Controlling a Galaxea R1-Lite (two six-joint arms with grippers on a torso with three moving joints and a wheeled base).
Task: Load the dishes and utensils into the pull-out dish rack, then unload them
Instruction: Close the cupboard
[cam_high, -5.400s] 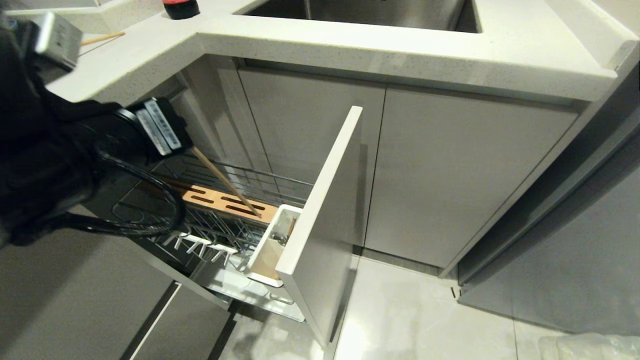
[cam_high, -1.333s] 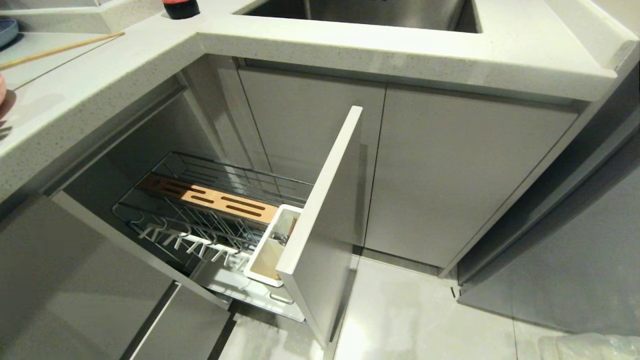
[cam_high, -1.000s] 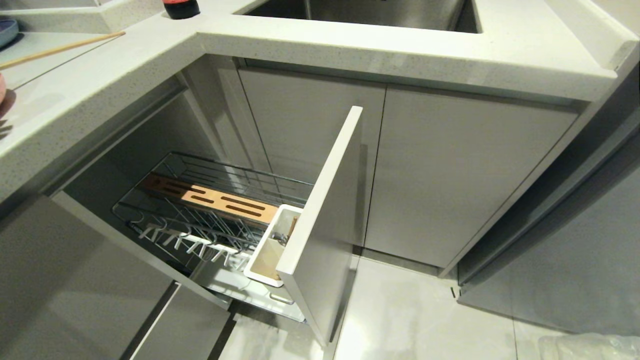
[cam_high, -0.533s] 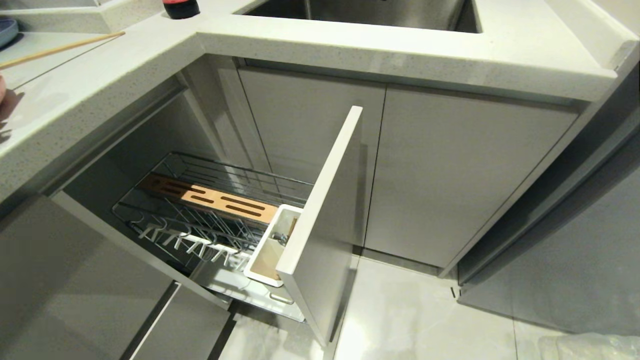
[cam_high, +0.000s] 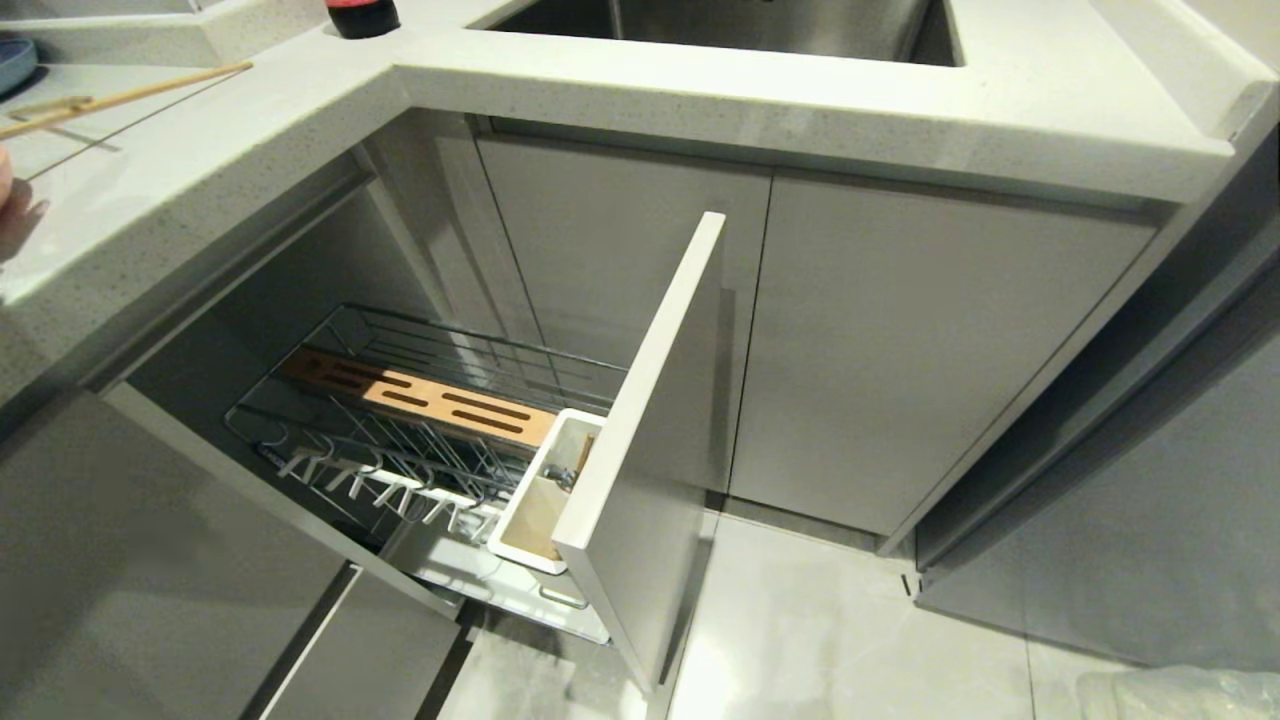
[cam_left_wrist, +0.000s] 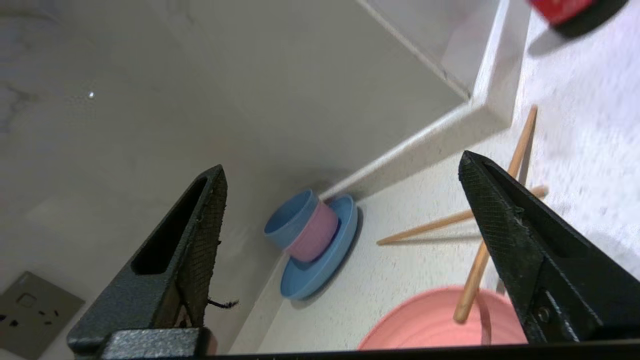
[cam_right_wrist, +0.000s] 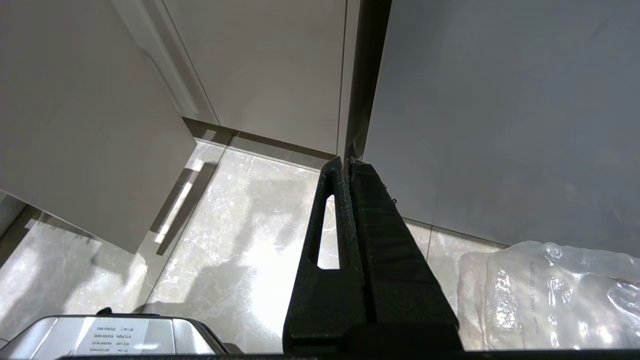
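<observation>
Above the countertop (cam_left_wrist: 400, 260), left gripper (cam_left_wrist: 340, 175) fingers spread wide, empty, chopsticks (cam_left_wrist: 492, 225) beneath, right gripper (cam_right_wrist: 350, 165) fingers pressed together.

Two long pale wooden chopsticks (cam_left_wrist: 492, 210) crossed on surface, one tip resting on salmon-pink shallow plate (cam_left_wrist: 420, 325) rim. Chrome wire pull-out rack (cam_high: 420, 440) open at 7 o'clock, dishless.

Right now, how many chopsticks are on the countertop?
2. One chopstick lies flat on the countertop; the other chopstick crosses over it, its end resting on the pink plate.
</observation>
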